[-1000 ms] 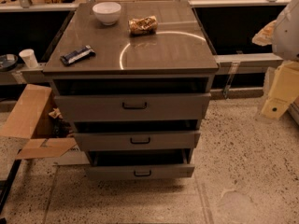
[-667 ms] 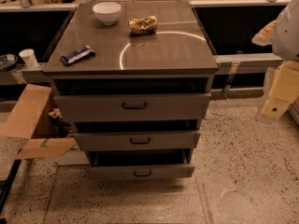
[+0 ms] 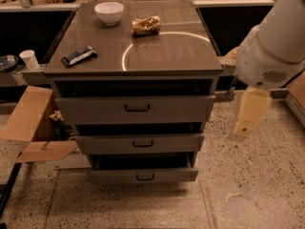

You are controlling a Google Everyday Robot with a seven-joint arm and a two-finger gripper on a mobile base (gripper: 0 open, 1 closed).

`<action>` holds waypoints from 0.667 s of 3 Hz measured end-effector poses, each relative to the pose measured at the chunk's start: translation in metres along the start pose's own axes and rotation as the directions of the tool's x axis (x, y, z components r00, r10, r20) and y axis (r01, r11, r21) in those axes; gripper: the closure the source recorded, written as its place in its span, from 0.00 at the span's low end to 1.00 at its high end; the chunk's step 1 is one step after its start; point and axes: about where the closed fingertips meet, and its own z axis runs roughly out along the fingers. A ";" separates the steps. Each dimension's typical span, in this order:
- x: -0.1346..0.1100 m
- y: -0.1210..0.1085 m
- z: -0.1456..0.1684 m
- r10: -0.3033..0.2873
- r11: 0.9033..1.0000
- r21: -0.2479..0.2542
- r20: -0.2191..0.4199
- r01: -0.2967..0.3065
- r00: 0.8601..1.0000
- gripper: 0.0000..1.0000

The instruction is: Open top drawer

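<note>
The top drawer (image 3: pixel 95 109) is the widest grey front of three in a grey cabinet, with a small black bar handle (image 3: pixel 137 108) at its centre. It stands slightly pulled out, with a dark gap above its front. My gripper (image 3: pixel 247 116) hangs from the white arm (image 3: pixel 274 46) to the right of the cabinet. It is level with the top drawer's front, apart from it and well right of the handle.
On the cabinet top (image 3: pixel 167 51) lie a white bowl (image 3: pixel 109 12), a gold can and a dark wrapped bar (image 3: pixel 78 56). An open cardboard box (image 3: pixel 31 125) sits on the floor at the left. A white cup (image 3: pixel 29 59) stands behind it.
The arm and gripper have moved left and a little lower, closer to the cabinet's right side. The drawers have not moved.
</note>
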 end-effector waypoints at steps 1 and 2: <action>-0.021 0.011 0.057 -0.060 0.997 -0.054 0.055 0.063 0.997 0.00; -0.039 0.029 0.122 -0.071 0.985 -0.146 0.126 0.089 0.990 0.00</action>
